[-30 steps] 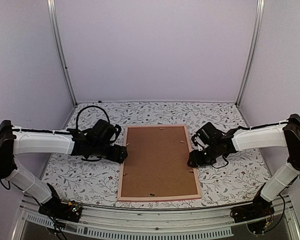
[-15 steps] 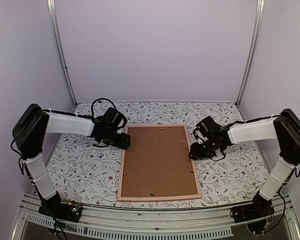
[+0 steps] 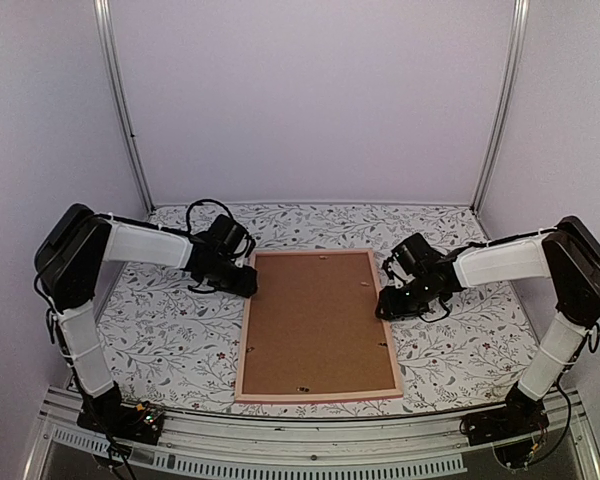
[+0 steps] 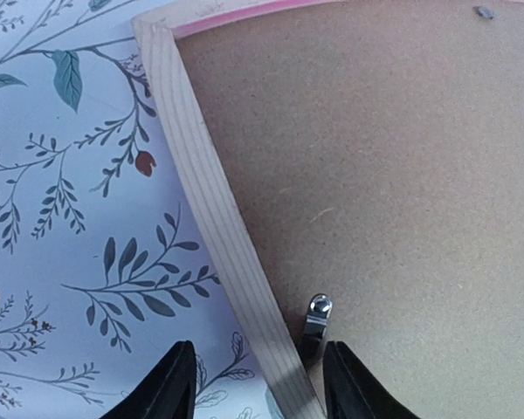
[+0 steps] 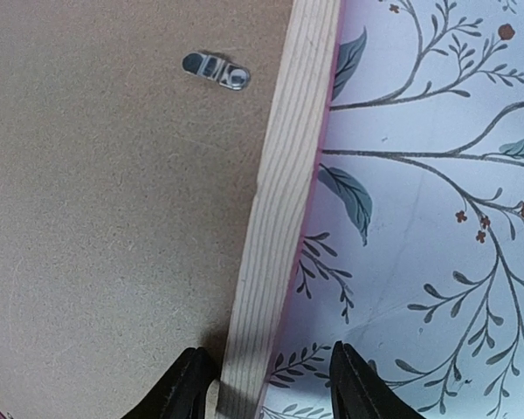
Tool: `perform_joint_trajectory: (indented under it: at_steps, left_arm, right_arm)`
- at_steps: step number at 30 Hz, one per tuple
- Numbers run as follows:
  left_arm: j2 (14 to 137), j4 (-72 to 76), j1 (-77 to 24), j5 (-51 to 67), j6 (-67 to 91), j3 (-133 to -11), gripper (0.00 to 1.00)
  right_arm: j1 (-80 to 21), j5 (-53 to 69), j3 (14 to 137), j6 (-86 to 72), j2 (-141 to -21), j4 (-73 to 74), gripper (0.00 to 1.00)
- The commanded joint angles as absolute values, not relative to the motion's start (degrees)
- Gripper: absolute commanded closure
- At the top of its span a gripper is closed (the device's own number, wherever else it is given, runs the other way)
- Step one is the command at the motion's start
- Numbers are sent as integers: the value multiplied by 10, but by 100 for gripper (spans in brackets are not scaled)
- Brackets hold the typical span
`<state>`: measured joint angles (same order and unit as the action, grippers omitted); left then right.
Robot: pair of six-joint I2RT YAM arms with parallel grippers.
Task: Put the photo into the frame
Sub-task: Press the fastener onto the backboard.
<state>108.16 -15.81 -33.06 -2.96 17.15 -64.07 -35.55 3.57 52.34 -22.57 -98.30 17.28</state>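
The table [image 3: 460,350] is the biggest thing. It has a white cloth with little leaves and twigs on it.

The frame [image 3: 320,396] lies flat in the middle of the table, with its back side up. It is a big, tall rectangle with thin rails. From above the rails look pink. Up close the back of each rail is pale wood with fine lines in it, and a bit of pink shows along the edge.

A plain brown board [image 3: 315,320] fills the inside of the frame. It looks a bit rough and speckled.

The left gripper [image 3: 245,283] is at the left rail, near the far corner. Its two black fingers [image 4: 170,388] are spread apart, with the rail between them.

The right gripper [image 3: 385,305] is at the right rail, a little way down from the far end. Its fingers [image 5: 188,384] are spread apart too, one on each side of the rail.

A small silver clip [image 4: 316,316] sits on the board just beside the left rail. Another small clip [image 5: 217,72] lies on the board near the right rail.
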Motion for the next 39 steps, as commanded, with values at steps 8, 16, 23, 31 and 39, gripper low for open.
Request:
perform_joint_trajectory:
  at_steps: [8,16,23,31,39]
  left_arm:
    - [1103,-131,-309,-4,171,-646,52]
    - [1106,-121,-308,-22,167,-635,55]
    - [1111,-113,-308,-29,168,-630,66]
    - [1094,-86,-307,-15,164,-613,78]
    - [1086,-59,-303,13,174,-602,86]
  right_arm:
    - [-353,43,530,-216,-997,161,50]
    - [-353,44,527,-216,-994,161,50]
    - [-353,47,525,-216,-994,159,50]
    - [-352,45,524,-215,-996,158,50]
    - [-352,47,528,-213,-998,159,50]
